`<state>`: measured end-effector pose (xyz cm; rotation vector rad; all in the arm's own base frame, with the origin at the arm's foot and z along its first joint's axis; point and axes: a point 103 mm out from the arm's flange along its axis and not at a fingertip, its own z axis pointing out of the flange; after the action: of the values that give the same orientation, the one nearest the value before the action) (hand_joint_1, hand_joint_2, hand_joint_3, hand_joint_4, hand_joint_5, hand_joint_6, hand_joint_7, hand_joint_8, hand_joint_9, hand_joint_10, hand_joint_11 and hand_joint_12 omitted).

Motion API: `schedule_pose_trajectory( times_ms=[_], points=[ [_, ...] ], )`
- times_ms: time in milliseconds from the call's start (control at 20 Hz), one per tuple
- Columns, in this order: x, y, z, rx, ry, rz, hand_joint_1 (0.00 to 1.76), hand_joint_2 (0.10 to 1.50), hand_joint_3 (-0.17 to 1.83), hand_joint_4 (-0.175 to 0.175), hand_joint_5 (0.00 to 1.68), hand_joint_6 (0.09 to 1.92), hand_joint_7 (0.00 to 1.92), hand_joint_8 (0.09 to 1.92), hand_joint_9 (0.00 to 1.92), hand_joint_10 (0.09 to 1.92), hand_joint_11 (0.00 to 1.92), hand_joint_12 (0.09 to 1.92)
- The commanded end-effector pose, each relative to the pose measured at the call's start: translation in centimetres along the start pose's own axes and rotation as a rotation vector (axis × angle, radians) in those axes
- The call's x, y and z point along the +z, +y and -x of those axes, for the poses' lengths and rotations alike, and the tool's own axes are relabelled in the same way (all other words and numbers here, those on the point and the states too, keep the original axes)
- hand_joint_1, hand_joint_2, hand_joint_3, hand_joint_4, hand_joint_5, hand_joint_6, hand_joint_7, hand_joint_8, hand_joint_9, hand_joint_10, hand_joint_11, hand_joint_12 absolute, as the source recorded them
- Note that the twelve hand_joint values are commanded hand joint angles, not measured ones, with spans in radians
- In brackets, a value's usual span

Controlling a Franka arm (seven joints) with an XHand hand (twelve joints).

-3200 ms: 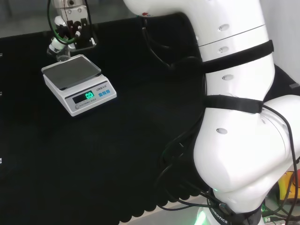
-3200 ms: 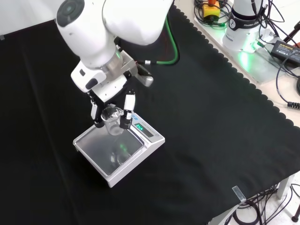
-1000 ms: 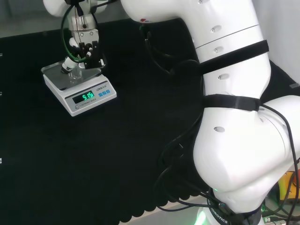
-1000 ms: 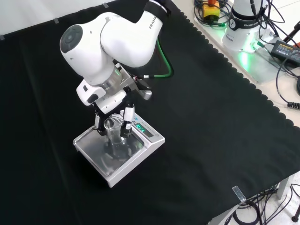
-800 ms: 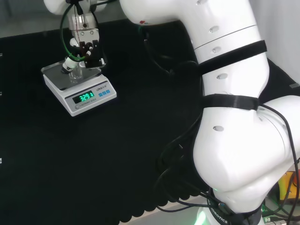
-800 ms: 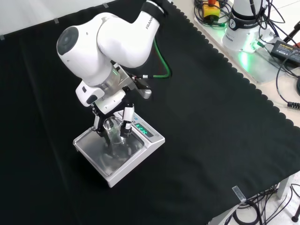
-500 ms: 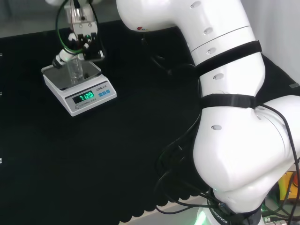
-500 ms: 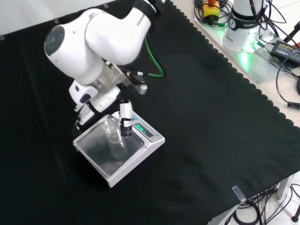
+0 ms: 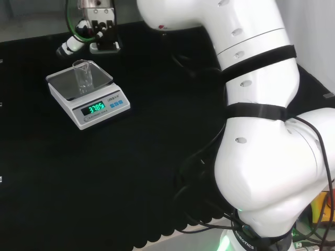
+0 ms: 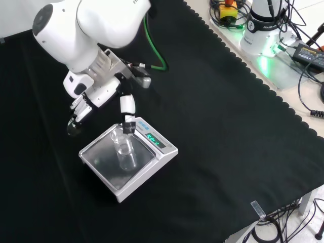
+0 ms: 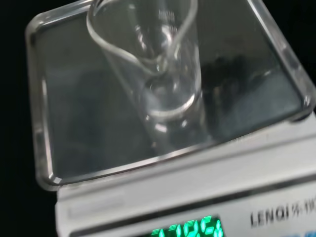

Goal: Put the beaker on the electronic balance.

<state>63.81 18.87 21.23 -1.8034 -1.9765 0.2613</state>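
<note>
Clear glass, the beaker (image 10: 123,147) stood upright and alone on the electronic balance (image 10: 164,152), its green display lit. A moment earlier the hand (image 10: 96,98) had gripped it; now it had let go and lifted away, fingers spread, holding nothing. Placement looked finished.

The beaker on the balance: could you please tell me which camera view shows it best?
The wrist view: the beaker is close and large, upright on the balance's pan, apparently empty. The front view shows it small, with the open hand apart from it. The head view shows it small and far off.
</note>
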Motion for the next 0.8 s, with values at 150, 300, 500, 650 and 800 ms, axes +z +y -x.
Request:
schedule_pose_trajectory(
  times_ms=[150, 300, 500, 650, 800],
  points=[
    [-5.0, -10.7, 6.9, -0.388, 0.599, -0.017, 0.38, 0.70, 0.00, -0.065, 0.22, 0.09, 0.08, 0.75, 0.01, 0.90, 0.00, 1.49],
    [-6.7, -12.3, 7.7, -0.420, 0.624, 0.013, 0.39, 0.70, 0.00, -0.069, 0.26, 0.09, 0.10, 0.80, 0.02, 0.94, 0.00, 1.53],
    [-7.9, -12.9, 8.4, -0.424, 0.652, 0.052, 0.40, 0.71, 0.00, -0.073, 0.30, 0.09, 0.15, 0.82, 0.05, 0.95, 0.00, 1.56],
    [-8.2, -12.7, 9.1, -0.400, 0.683, 0.079, 0.40, 0.72, 0.01, -0.074, 0.32, 0.09, 0.17, 0.83, 0.06, 0.96, 0.01, 1.57],
    [-8.1, -12.4, 9.7, -0.366, 0.691, 0.088, 0.40, 0.72, 0.01, -0.075, 0.33, 0.09, 0.19, 0.84, 0.07, 0.96, 0.01, 1.57]
  ],
)
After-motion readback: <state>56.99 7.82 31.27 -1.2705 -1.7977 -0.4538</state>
